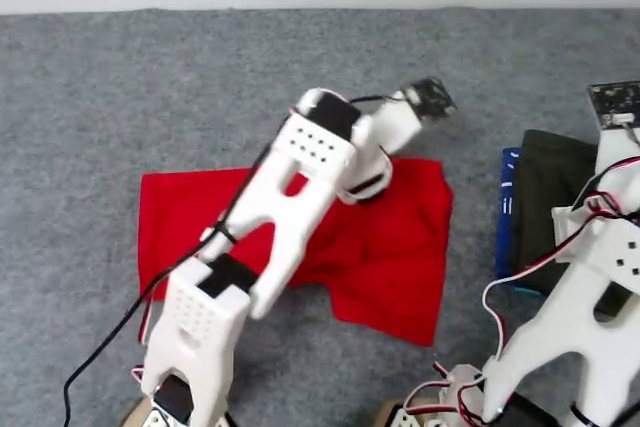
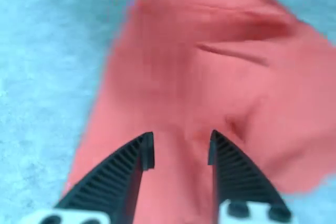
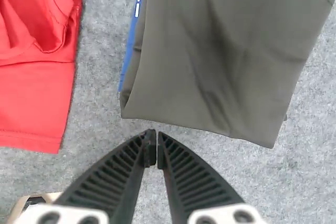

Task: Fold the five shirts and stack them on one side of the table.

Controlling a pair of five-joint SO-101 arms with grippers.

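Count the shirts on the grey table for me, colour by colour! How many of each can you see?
Red cloth shirt, lying loose and rumpled: 1
Dark olive folded shirt: 1
Blue folded shirt, only its edge peeking out from under the olive one: 1
Total: 3 shirts in sight

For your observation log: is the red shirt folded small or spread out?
Spread out: the red shirt lies wide and rumpled on the table, no compact fold.
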